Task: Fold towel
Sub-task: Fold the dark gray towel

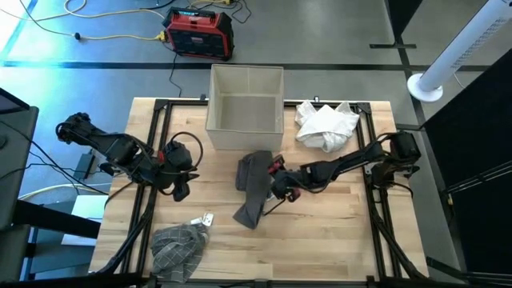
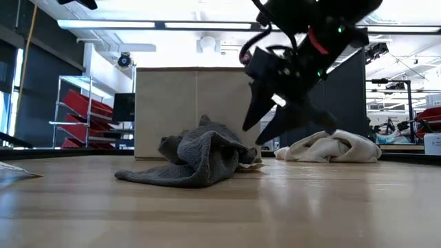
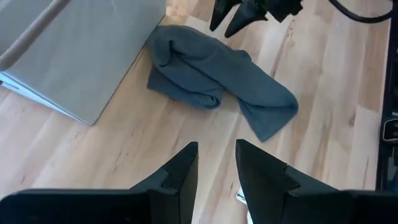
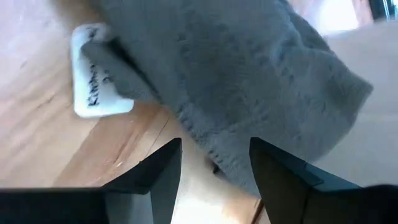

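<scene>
Grey floor (image 1: 336,32) around a pale wooden tabletop (image 1: 336,240). Red and black case (image 1: 198,34) with yellow cable (image 1: 112,36) lying on that floor. White column (image 1: 460,52) at one corner. Long ceiling lights (image 2: 158,25) overhead; metal shelving with red bins (image 2: 81,114) beyond.

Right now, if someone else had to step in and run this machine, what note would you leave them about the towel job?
Right gripper: open, empty, just beside the crumpled dark grey cloth towel at mid-table.
Left gripper: open, empty, waiting over the left side of the light wooden table.
The towel lies bunched in front of the beige open box. A white crumpled cloth sits at the far right, a grey checked cloth at the near left.
Done: nothing folded.
Left: grasp, spread, fold.
</scene>
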Controlling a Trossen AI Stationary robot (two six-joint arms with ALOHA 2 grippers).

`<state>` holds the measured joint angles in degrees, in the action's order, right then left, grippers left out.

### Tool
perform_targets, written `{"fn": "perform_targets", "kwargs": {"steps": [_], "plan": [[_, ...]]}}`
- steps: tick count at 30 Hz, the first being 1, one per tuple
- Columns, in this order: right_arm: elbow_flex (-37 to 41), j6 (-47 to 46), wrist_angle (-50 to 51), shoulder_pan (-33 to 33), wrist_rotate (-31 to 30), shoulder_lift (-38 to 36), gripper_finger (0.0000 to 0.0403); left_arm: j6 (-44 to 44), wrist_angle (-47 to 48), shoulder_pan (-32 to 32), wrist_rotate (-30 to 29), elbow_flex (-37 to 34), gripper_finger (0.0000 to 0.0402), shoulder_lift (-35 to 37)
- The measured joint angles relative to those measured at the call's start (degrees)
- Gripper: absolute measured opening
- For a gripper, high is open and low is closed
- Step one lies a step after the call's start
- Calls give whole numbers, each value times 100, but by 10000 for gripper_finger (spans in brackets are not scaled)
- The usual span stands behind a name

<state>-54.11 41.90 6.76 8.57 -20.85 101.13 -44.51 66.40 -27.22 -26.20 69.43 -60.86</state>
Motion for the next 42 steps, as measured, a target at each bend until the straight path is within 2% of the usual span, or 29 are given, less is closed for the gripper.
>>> {"fn": "perform_targets", "kwargs": {"steps": [12,15,19,21,27,32,35,38,42], "plan": [[55,578,-662,-441,185,389,169,-197,31,0,13,0,101,2],[-60,247,-614,-464,-16,399,131,-192,50,2,13,0,101,0],[-443,-542,-131,-499,-9,399,30,-190,165,2,-3,0,101,0],[-715,-1074,145,-527,118,399,11,-188,266,2,-4,0,101,0],[-2120,-2418,2186,-419,298,231,2,-147,378,2,-4,0,101,2],[-3979,-3738,4328,-135,1102,180,1,96,390,2,24,0,101,2],[-5057,-4401,4830,-52,1419,163,1,343,381,3,21,0,101,2],[-5885,-4986,4768,-24,1111,163,0,735,255,7,17,0,101,1],[-6452,-5792,4482,-65,-20,156,0,1413,-125,7,13,0,101,0]]}}
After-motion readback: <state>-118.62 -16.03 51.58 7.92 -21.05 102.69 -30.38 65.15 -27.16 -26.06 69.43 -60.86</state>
